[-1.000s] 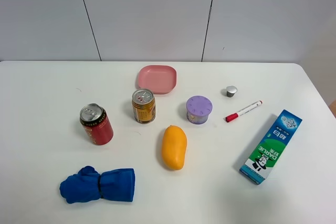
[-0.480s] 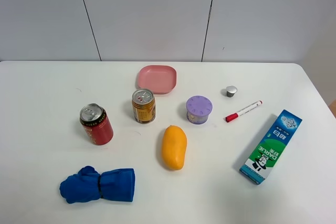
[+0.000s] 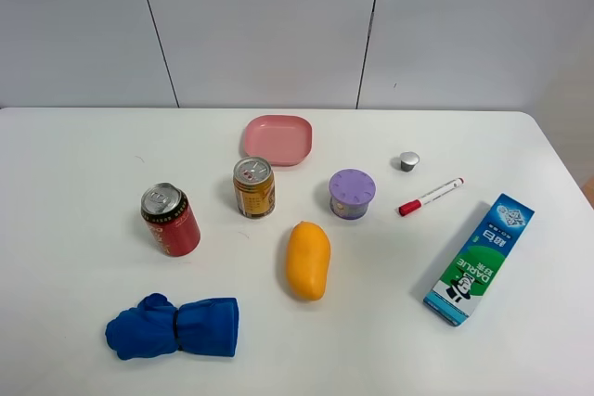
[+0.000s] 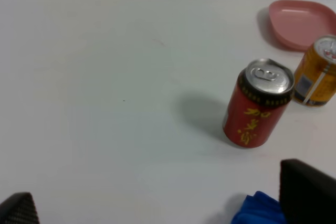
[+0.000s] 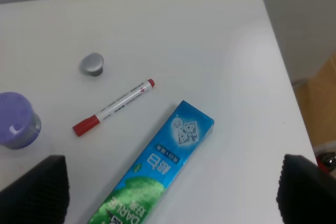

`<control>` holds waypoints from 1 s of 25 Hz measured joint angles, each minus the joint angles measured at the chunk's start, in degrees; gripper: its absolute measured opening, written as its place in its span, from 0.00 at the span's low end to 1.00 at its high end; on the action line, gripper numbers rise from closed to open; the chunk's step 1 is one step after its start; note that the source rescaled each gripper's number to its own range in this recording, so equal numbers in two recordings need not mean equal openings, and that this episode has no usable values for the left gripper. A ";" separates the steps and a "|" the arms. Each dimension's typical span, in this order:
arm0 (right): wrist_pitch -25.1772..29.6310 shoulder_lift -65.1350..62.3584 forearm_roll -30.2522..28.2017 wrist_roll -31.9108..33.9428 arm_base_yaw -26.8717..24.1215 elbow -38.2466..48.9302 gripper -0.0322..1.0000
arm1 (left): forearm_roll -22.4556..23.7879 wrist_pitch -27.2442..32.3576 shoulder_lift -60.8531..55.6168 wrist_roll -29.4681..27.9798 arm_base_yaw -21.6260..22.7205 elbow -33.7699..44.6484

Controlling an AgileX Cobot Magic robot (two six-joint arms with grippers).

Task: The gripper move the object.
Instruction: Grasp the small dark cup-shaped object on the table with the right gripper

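The object, a tiny silvery-grey cap, stands on the white table at the back right, just beyond the red-capped marker. It also shows in the right wrist view. Neither gripper shows in the exterior high view. My right gripper is open, with only its black fingertips at the frame's corners, well short of the cap and above the toothpaste box. My left gripper is open and empty, near the red can.
On the table are a pink plate, a gold can, a red can, a purple round container, a mango, a blue cloth and a toothpaste box. The table's right edge is near the box.
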 joint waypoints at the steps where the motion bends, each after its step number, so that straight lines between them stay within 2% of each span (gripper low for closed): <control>1: -0.11 4.11 0.19 -0.02 0.00 -1.49 0.74 | 0.00 0.00 0.00 0.00 0.00 0.00; 11: -6.13 35.91 7.40 -5.18 0.00 -14.25 0.74 | 0.00 0.00 0.00 0.00 0.00 0.00; 18: -6.51 50.38 11.96 -8.68 0.14 -21.54 0.74 | 0.00 0.00 0.00 0.00 0.00 0.00; 21: -6.51 55.36 11.70 -9.31 2.05 -24.36 0.74 | 0.00 0.00 0.00 0.00 0.00 0.00; 25: -6.57 61.10 9.17 -9.38 7.14 -28.91 0.74 | 0.00 0.00 0.00 0.00 0.00 0.00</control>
